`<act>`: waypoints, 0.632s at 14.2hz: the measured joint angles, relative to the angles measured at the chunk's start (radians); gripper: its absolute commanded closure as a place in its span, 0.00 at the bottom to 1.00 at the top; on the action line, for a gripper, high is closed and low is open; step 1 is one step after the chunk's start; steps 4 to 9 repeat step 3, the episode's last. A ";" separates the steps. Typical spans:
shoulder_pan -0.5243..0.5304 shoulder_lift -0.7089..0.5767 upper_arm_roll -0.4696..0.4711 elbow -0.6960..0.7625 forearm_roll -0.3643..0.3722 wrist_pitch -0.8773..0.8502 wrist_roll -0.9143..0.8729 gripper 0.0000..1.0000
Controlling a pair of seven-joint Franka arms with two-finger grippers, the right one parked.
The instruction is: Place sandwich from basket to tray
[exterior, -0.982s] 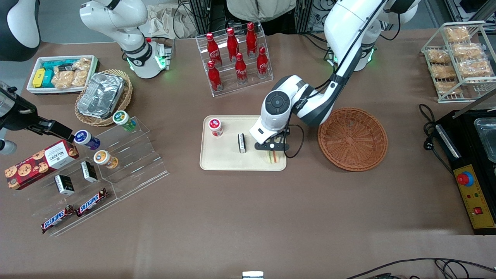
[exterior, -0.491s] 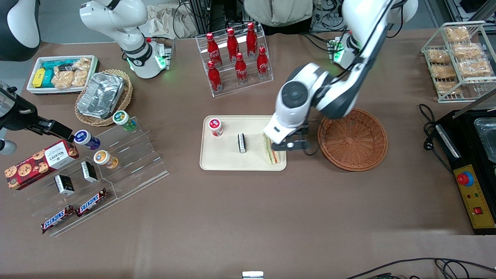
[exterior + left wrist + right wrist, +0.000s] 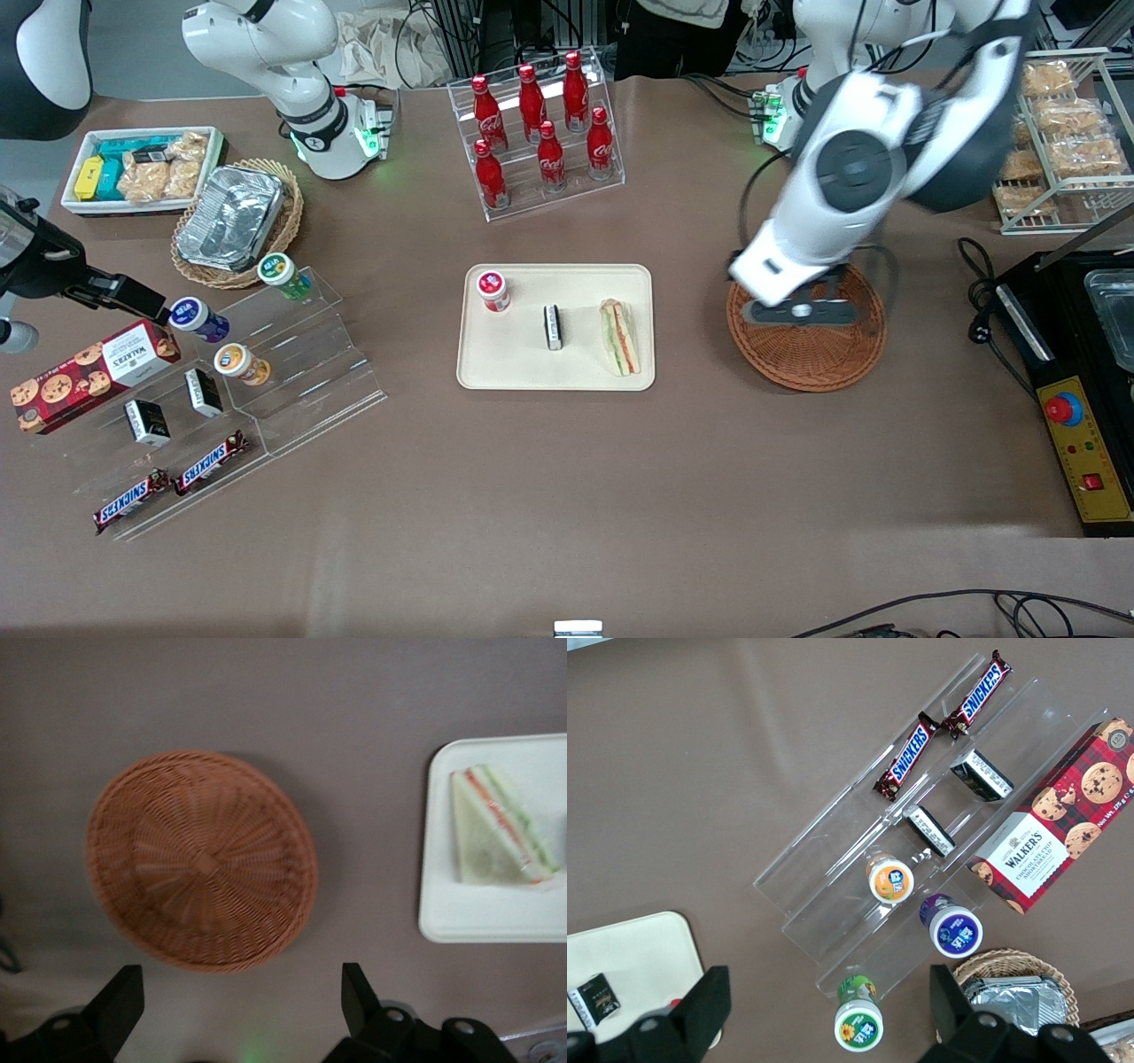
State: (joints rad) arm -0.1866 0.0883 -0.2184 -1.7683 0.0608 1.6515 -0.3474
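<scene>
The sandwich, a clear-wrapped white wedge with red and green filling, lies on the cream tray at the tray's end nearest the basket. The round reddish-brown wicker basket sits beside the tray with nothing in it. My gripper hangs above the basket, open, nothing between its fingers. The left wrist view shows the bare basket, the sandwich resting on the tray, and my gripper with its black fingers wide apart.
A red-capped cup and a small black box share the tray. A rack of red bottles stands farther from the camera. A clear snack stand lies toward the parked arm's end; a pastry rack and black machine toward the working arm's.
My gripper let go of the sandwich on the tray, rose, and swung away to hang over the basket. The sandwich now lies flat on the tray.
</scene>
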 measured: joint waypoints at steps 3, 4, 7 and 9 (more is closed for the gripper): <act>0.107 -0.059 0.001 -0.004 0.001 -0.058 0.026 0.01; 0.107 -0.059 0.001 -0.004 0.001 -0.058 0.026 0.01; 0.107 -0.059 0.001 -0.004 0.001 -0.058 0.026 0.01; 0.107 -0.059 0.001 -0.004 0.001 -0.058 0.026 0.01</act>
